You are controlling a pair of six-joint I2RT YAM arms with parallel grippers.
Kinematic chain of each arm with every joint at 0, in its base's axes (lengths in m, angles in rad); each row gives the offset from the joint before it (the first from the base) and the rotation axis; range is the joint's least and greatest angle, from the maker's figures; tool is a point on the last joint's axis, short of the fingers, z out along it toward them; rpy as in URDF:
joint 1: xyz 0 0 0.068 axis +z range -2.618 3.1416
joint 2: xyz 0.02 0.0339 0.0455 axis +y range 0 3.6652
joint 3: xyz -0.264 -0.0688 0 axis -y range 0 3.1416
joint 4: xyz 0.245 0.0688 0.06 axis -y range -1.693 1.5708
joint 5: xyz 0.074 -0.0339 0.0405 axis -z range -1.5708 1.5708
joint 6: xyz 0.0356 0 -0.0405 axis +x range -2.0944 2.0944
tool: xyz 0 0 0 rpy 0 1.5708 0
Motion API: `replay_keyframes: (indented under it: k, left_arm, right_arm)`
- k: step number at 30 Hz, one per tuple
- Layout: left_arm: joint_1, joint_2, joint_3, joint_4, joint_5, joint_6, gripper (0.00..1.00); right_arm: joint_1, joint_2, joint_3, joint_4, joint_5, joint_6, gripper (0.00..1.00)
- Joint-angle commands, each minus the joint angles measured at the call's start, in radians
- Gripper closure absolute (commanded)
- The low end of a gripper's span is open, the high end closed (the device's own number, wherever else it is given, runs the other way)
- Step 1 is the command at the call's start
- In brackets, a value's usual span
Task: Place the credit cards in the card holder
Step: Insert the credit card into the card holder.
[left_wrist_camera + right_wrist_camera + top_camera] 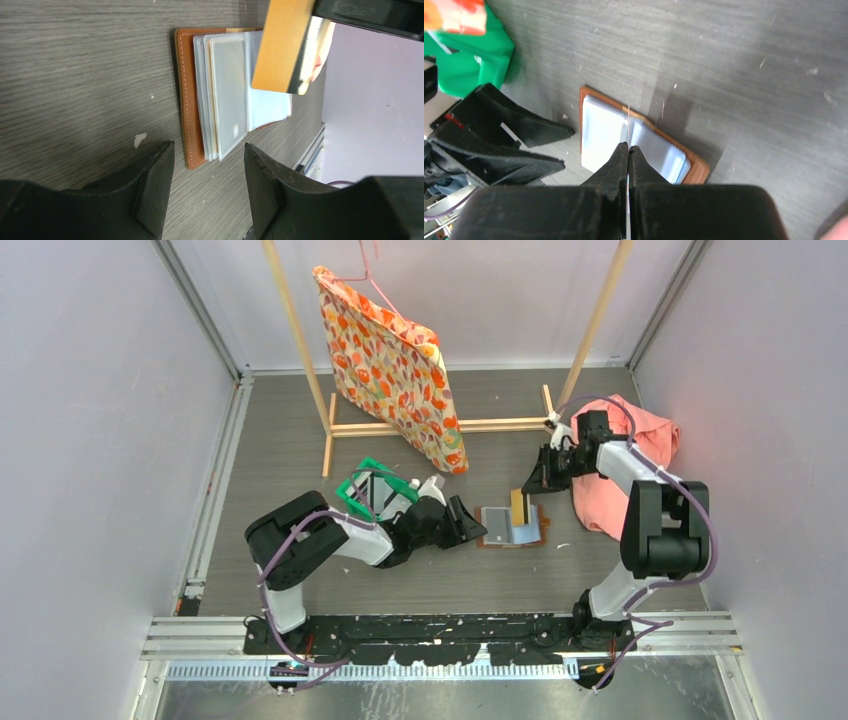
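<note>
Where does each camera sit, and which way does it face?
Top external: above and behind, looking down on the table; left arm and right arm show.
Left wrist: low over the table, facing the open card holder; the open left gripper below.
Right wrist: above the card holder, facing down; the shut right gripper pinches a credit card edge-on.
All share the card holder.

One card holder (512, 528), one gold card (280, 47), one green bin (469, 57).
</note>
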Motion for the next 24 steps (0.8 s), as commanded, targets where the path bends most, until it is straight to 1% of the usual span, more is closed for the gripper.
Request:
replay_keyframes:
  k: [1,6,10,13,16,20,24]
  left_arm:
    - [0.005,-0.075,-0.034,-0.085,-0.012,0.120,0.45]
    - [0.004,-0.141,-0.046,-0.111,-0.015,0.192,0.46]
    - [0.003,-0.169,-0.056,-0.084,-0.002,0.240,0.46]
    - [0.004,-0.181,-0.063,-0.063,0.011,0.262,0.46]
    - [0.003,-0.191,-0.074,-0.054,0.012,0.269,0.46]
    - [0.004,-0.199,-0.086,-0.040,0.012,0.269,0.46]
    - [0.003,-0.191,-0.080,-0.039,0.050,0.268,0.46]
  right_arm:
    - [-0.008,-0.142,-0.061,0.041,-0.022,0.044,0.99]
    - [-0.051,-0.217,-0.129,0.132,-0.069,0.119,0.99]
    - [-0.068,-0.264,-0.246,0.306,-0.146,0.178,0.99]
    - [-0.069,-0.274,-0.311,0.406,-0.159,0.246,0.99]
    - [-0.069,-0.267,-0.333,0.439,-0.133,0.279,0.99]
    - [-0.073,-0.273,-0.336,0.438,-0.075,0.293,0.99]
    - [-0.087,-0.294,-0.344,0.431,-0.057,0.302,0.99]
